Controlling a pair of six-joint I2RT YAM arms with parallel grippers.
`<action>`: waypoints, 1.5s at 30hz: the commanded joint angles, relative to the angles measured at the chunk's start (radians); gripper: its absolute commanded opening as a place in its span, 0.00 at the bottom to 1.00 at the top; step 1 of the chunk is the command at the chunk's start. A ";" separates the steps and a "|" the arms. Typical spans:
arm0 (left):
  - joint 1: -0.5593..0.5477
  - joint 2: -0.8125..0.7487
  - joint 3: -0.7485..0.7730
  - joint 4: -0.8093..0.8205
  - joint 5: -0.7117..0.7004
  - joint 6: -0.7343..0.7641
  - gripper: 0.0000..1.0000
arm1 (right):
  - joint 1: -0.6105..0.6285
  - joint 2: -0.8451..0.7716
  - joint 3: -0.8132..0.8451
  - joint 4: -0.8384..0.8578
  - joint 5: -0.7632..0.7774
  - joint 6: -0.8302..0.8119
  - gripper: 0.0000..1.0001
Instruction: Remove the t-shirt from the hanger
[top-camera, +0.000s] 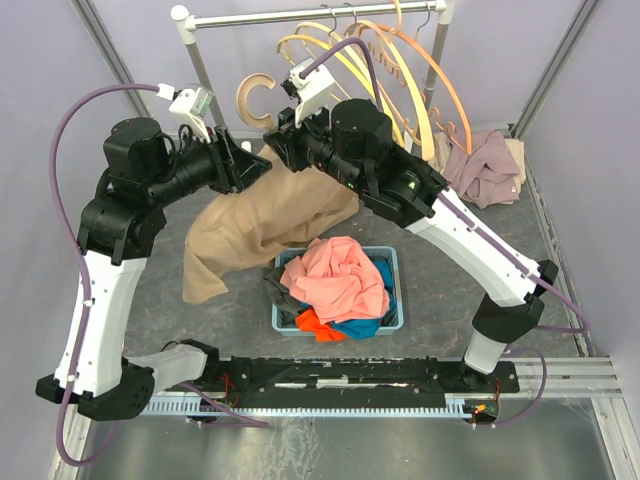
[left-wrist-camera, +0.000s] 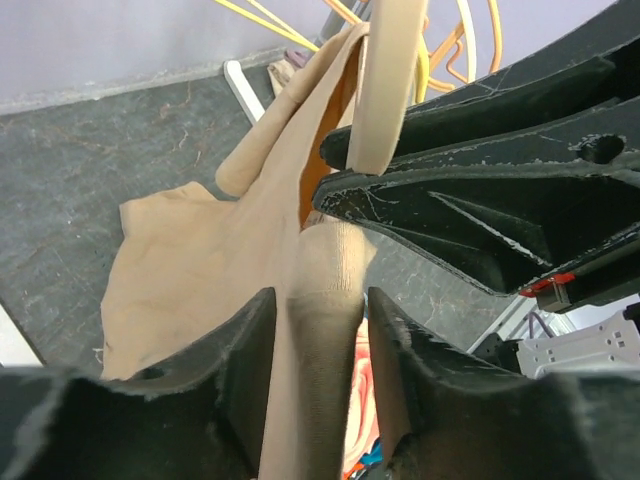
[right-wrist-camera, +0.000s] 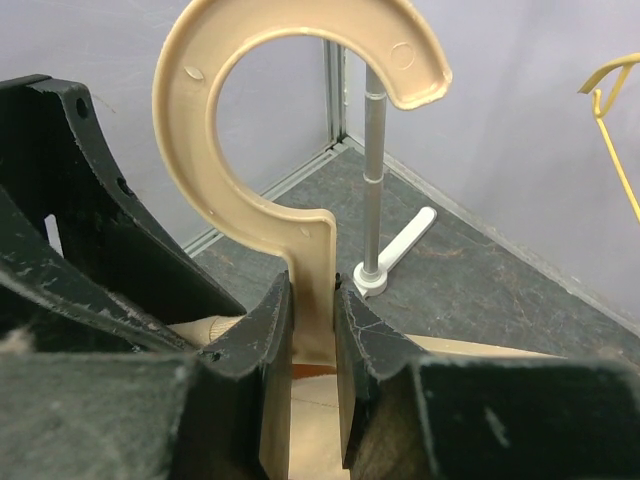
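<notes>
The tan shirt (top-camera: 260, 225) is on the beige hanger (right-wrist-camera: 190, 130), held up in the air behind the basket (top-camera: 393, 262), where the two arms meet. Its cloth hangs down and to the left, the lowest fold just left of the basket. I cannot tell whether it touches the counter (top-camera: 440, 300).

The right claw (right-wrist-camera: 312, 290) is clamped on the hanger's flat neck just under the C-shaped hook, with both fingers pressed against the plastic. The hook stands upright above it, free of the rail (top-camera: 300, 15).

The left claw (left-wrist-camera: 320, 310) comes in from the left at the shirt's neck. Its fingers stand partly apart with the ribbed collar (left-wrist-camera: 325, 270) running between them. A slim gap shows on each side, so it is not pinching the cloth.

The basket holds a heap of clothes (top-camera: 335, 280), coral on top, with blue and orange below. Yellow and orange hangers (top-camera: 420, 80) hang on the rail at the back right. Another pile (top-camera: 485, 165) of clothes lies on the counter under them.
</notes>
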 joint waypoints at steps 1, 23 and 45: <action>-0.003 -0.001 -0.003 0.004 0.028 0.046 0.42 | 0.004 -0.043 0.049 0.093 -0.019 0.017 0.01; -0.004 -0.081 -0.002 0.030 0.002 0.087 0.03 | -0.119 -0.231 -0.017 -0.070 0.008 0.122 0.50; -0.003 -0.176 -0.003 0.104 0.170 0.039 0.03 | -0.184 -0.379 -0.281 -0.142 0.022 0.293 0.54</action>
